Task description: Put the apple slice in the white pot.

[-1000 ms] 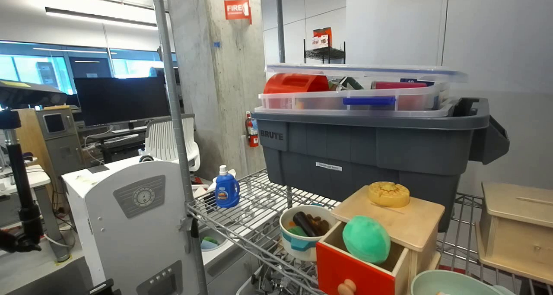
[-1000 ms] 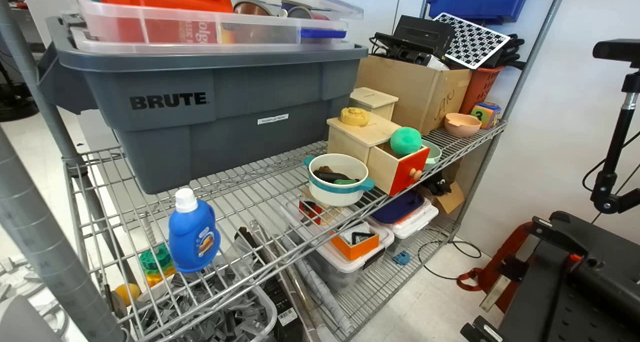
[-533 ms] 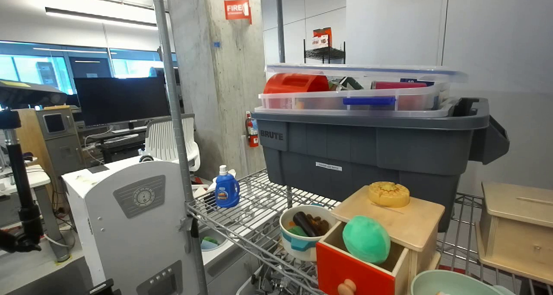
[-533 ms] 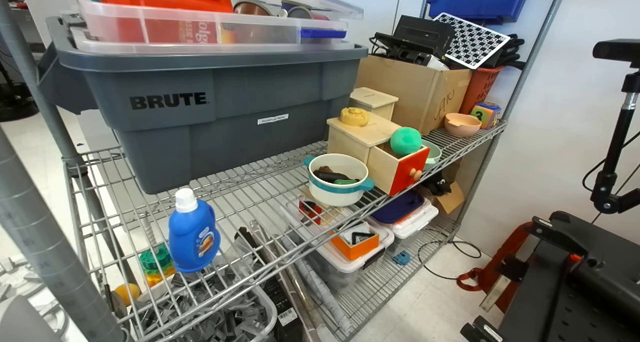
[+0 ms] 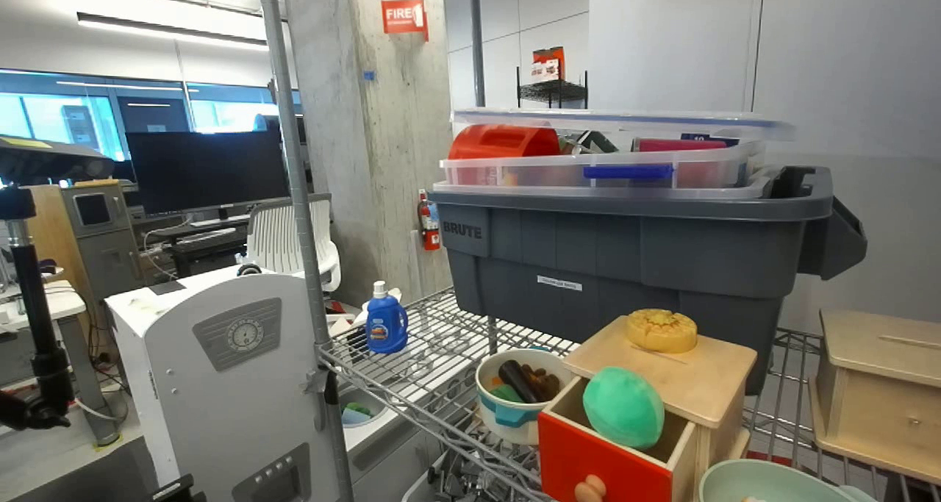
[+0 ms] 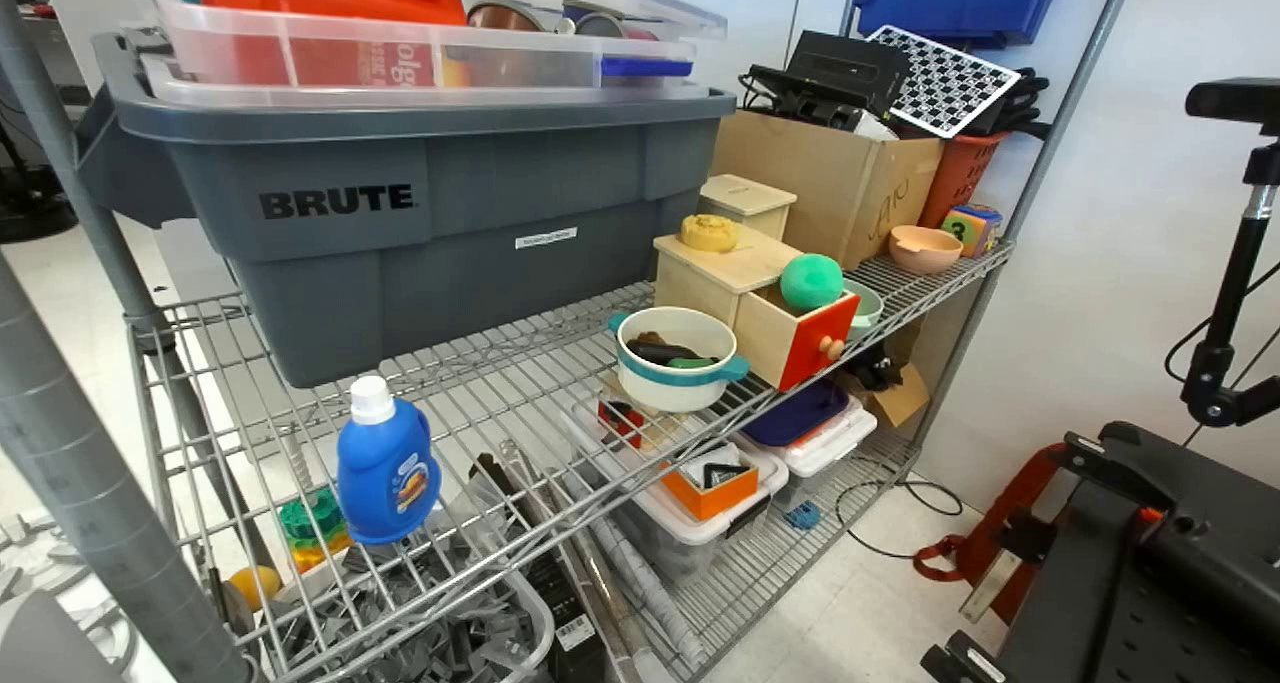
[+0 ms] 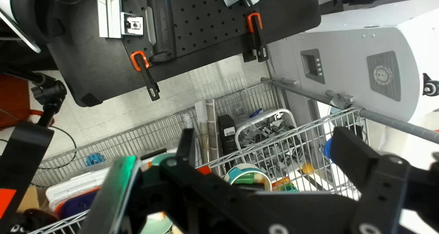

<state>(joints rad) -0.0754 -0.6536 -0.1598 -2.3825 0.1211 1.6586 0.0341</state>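
Unmoved from the earlier frames, everything on the wire shelf (image 6: 540, 383) holds its place in both exterior views. We see the gripper (image 7: 263, 139) in the wrist view, released, its two fingers spread well apart. Partly hidden behind it, we make out the apple slice (image 7: 156, 216) inside a pale green bowl (image 5: 772, 480) at the shelf's front edge. Near that same edge, on the far side of a red-fronted drawer (image 5: 606, 454), stands the teal-handled white pot (image 6: 670, 395), holding brown and green pieces. We find a green ball (image 5: 623, 406) resting in the drawer and a yellow ring-like piece (image 5: 662, 331) near the back edge of the wooden box (image 5: 698, 381). Upright near the front left corner in an exterior view: a blue bottle (image 6: 388, 478).
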